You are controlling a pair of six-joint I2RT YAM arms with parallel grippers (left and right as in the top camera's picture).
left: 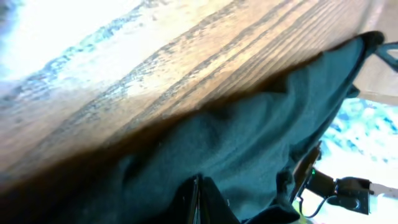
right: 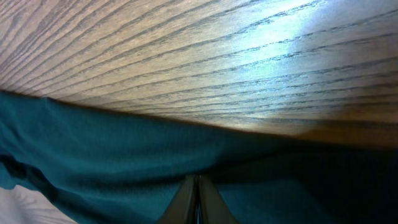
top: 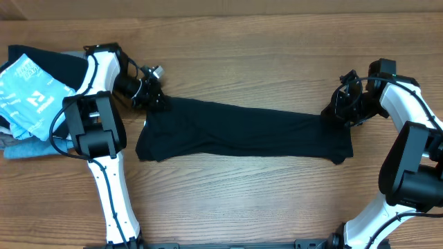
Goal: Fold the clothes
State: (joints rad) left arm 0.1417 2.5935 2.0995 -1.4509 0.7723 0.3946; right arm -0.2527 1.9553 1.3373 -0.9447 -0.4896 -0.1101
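lying stretched along the table [top: 242,55], black t-shirt [top: 242,135]: soft, light, limp, likely to sag. left end effector [top: 156,99] is opening at one end and right end effector [top: 338,111] clamps the other; you should grip seamed edges.

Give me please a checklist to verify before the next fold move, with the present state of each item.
1. Left gripper shut on one end of the black T-shirt: not ok; it is opening.
2. Right gripper shut on the opposite end: ok.
3. Shirt lies on the table as a long band stretched between both grippers: ok.
4. Band equally wide along its length: not ok; it is wider toward the left gripper.
5. Layers underneath lie flat and aligned: cannot tell, hidden by the top layer.
6. Light-blue garment apart from the shirt: ok.
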